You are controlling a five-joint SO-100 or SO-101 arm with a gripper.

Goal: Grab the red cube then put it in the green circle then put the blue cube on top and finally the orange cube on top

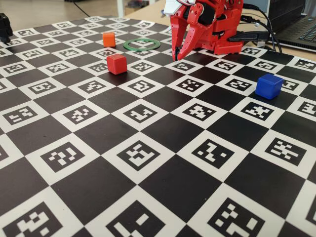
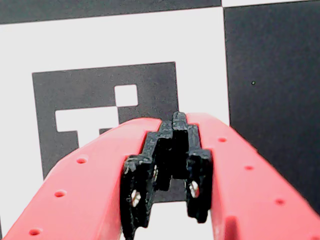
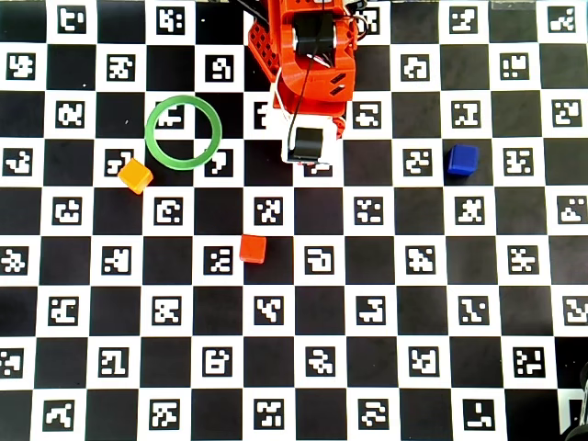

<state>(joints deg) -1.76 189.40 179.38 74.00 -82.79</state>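
The gripper [image 2: 176, 120] is closed and empty: in the wrist view its two red fingers [image 2: 100, 170] meet at the black toothed tips, with nothing between them. The tips point down at a white square of the checkered board [image 2: 270, 75], directly above a printed black marker [image 2: 75, 95]. In the fixed view the gripper [image 1: 178, 54] hangs nose-down from the folded red arm [image 1: 212, 24], close above the board [image 1: 163, 133] but not visibly touching it. In the overhead view the gripper itself is hidden beneath the arm [image 3: 308, 64] and its white wrist block [image 3: 305, 138].

Positions relative to the gripper, nearest first:

1. The green circle [image 1: 141, 44] lies flat on the board just beside the gripper, to its left in the fixed view and in the overhead view [image 3: 151, 138]. Its centre is open and no cube sits in it.
2. The red cube [image 1: 116, 63] stands farther to the left and toward the fixed camera. In the overhead view it [image 3: 253, 249] sits below and slightly left of the wrist block, apart from all other items.
3. The orange cube [image 1: 109, 39] stands left of the circle, beyond it from the gripper. In the overhead view it [image 3: 136, 175] sits just outside the ring's lower left edge, near it.
4. The blue cube [image 1: 268, 86] stands well apart on the opposite side, to the right in both the fixed view and the overhead view [image 3: 462, 159].

All three cubes rest singly on the board.
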